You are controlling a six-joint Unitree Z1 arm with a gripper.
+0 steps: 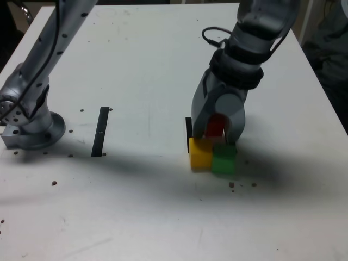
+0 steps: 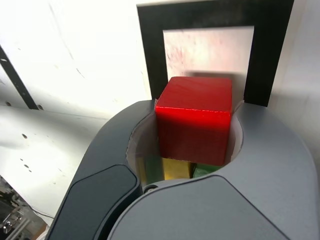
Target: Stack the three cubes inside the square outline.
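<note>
Square outline (image 2: pixel 200 15) frames bare white centre beside the red cube (image 2: pixel 194 120), which the hand (image 2: pixel 194 117) grasps.

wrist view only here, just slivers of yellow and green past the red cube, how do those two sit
Observer: Side by side, with the yellow cube on the exterior view's left of the green cube.

Operator: and where's the arm's base

Observer: The base is on the exterior view's left, farther left than the narrow black strip.

Operator: anything on top of the yellow one

Observer: No cube is stacked on it; its yellow top shows in the exterior view.
</note>
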